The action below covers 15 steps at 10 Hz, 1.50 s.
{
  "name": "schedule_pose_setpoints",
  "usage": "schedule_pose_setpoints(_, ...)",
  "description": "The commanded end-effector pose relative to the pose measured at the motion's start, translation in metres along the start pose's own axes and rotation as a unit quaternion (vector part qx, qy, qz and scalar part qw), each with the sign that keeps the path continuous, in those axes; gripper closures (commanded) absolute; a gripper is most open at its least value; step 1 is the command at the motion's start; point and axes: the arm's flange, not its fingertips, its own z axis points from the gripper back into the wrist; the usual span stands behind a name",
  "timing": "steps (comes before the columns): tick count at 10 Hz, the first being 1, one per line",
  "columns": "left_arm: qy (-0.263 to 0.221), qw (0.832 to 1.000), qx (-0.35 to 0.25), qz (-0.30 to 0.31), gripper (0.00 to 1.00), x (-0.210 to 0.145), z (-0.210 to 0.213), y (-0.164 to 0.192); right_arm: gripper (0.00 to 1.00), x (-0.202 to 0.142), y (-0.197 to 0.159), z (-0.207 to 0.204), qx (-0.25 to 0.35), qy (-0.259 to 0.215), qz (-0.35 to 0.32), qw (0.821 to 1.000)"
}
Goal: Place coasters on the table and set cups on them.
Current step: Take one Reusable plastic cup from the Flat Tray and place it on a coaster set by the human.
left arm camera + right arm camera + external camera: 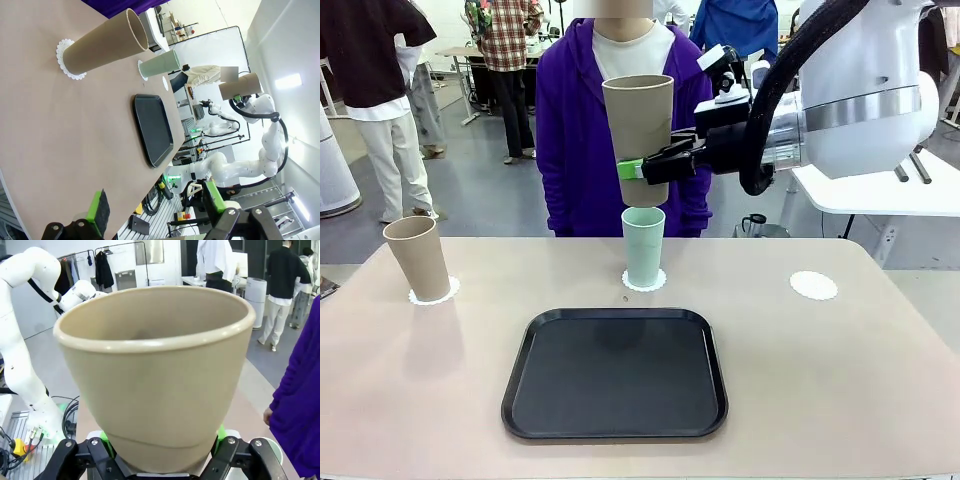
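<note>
Beige cup [638, 125] in right gripper [642, 167]

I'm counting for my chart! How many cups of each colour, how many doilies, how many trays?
Beige cups: 2, one on the left doily, one in the right gripper
Green cups: 1
Doilies: 3, one bare
Trays: 1
Total: 7

Held cup [155, 375] hides right claw's pads; its base cut off below.

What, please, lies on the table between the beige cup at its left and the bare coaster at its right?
In the front view, between the beige cup and the bare coaster stands the mint cup on its own coaster, just behind the black tray.
</note>
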Motion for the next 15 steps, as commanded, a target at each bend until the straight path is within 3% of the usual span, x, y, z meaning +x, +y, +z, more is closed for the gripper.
schedule_pose_setpoints(1, -0.003, 1.0, 0.001, 0.004, 0.0, -0.001, 0.002, -0.002, 1.0, 0.001, 0.004, -0.007, 0.004, 0.0, 0.002, 1.0)
schedule_pose_setpoints(4, -0.003, 1.0, 0.001, 0.004, 0.0, -0.001, 0.002, -0.002, 1.0, 0.001, 0.004, -0.007, 0.004, 0.0, 0.002, 1.0)
schedule_pose_setpoints(5, -0.003, 1.0, 0.001, 0.004, 0.0, -0.001, 0.002, -0.002, 0.19, 0.0, 0.005, -0.006, 0.006, 0.004, 0.004, 1.0)
schedule_pose_setpoints(6, -0.003, 1.0, 0.001, 0.004, 0.0, -0.001, 0.002, -0.002, 0.19, -0.018, -0.032, 0.023, -0.024, 0.01, 0.012, 1.0)
schedule_pose_setpoints(8, -0.003, 1.0, 0.001, 0.004, 0.0, -0.001, 0.002, -0.002, 0.19, -0.04, -0.072, 0.089, -0.094, 0.004, 0.003, 0.996)
schedule_pose_setpoints(11, -0.003, 1.0, 0.001, 0.004, 0.0, -0.001, 0.002, -0.002, 0.19, -0.071, -0.088, 0.197, -0.198, -0.021, -0.006, 0.98)
schedule_pose_setpoints(15, -0.003, 1.0, 0.001, 0.004, 0.0, -0.001, 0.002, -0.002, 0.19, -0.099, -0.107, 0.277, -0.287, -0.04, -0.031, 0.957)
